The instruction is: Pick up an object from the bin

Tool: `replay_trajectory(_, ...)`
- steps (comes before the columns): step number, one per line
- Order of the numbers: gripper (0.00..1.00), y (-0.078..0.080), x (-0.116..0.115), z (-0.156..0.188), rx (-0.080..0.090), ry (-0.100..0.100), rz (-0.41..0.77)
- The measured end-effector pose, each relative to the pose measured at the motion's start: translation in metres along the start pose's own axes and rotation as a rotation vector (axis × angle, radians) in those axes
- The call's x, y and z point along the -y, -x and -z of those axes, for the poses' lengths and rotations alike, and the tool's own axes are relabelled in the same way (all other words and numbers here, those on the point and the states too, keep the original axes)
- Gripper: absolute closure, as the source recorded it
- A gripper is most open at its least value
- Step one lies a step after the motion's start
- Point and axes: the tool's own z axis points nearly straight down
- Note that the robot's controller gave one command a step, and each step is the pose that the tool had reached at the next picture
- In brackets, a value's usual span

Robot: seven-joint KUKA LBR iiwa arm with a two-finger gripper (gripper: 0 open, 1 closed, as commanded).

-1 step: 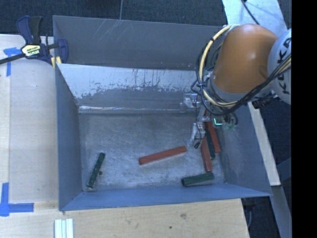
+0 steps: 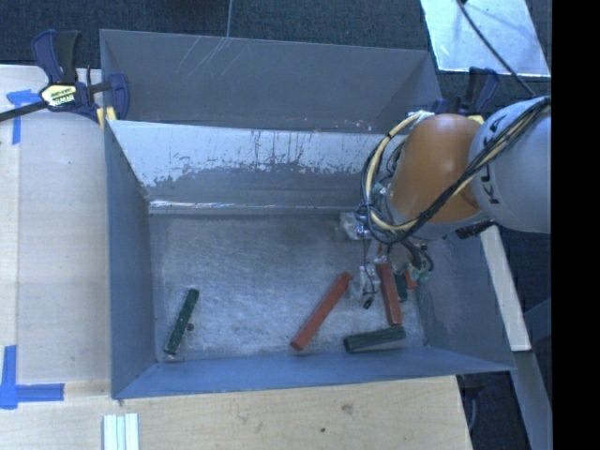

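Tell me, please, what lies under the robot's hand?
A short reddish-brown stick lies under the hand; its upper end is covered. A dark green block lies nearby.

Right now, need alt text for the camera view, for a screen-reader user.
The arm's gripper hangs low in the grey bin's lower right corner, close beside a short reddish stick. A longer red-brown stick lies slanted to the view's left of it and a dark green bar just below; another dark green stick lies alone at lower left.

Orange wrist cover (image 2: 433, 162), yellow-black cables (image 2: 373, 174), grey arm (image 2: 520, 176)
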Motion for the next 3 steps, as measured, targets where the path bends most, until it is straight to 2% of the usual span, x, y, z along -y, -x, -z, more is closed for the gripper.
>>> replay_trajectory(1,0.0,-0.068,-0.017,0.004,0.008,-0.001,0.075)
replay_trajectory(2,1.0,-0.065,-0.017,0.005,0.011,-0.001,0.077)
replay_trajectory(3,1.0,-0.053,-0.041,0.07,0.014,-0.001,0.084)
